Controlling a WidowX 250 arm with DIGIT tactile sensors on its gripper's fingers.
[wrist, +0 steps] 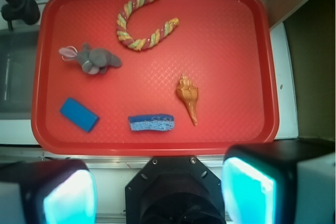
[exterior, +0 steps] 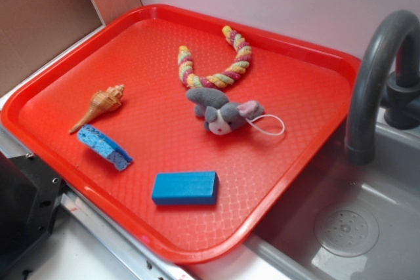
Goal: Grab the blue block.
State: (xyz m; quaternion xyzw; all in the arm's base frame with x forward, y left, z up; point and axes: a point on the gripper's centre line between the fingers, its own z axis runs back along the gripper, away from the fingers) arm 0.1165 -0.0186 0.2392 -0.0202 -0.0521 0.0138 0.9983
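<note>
The blue block point(exterior: 186, 188) is a smooth solid-blue brick lying flat near the front edge of the red tray point(exterior: 315, 70). From the wrist camera the blue block point(wrist: 79, 114) lies at the tray's lower left. My gripper point(wrist: 157, 192) hangs high above the tray's near edge, outside the red tray point(wrist: 157, 145), well away from the block. Its two cyan-padded fingers point(wrist: 247, 192) stand wide apart with nothing between them. The gripper does not show in the exterior view.
On the tray lie a porous blue sponge piece point(exterior: 105, 147), an orange seashell point(exterior: 100, 105), a braided rope toy point(exterior: 213, 67) and a grey plush mouse point(exterior: 223, 113). A grey faucet point(exterior: 374, 77) and sink point(exterior: 348, 227) stand to the right. A brown wall panel point(exterior: 46, 18) rises at the left.
</note>
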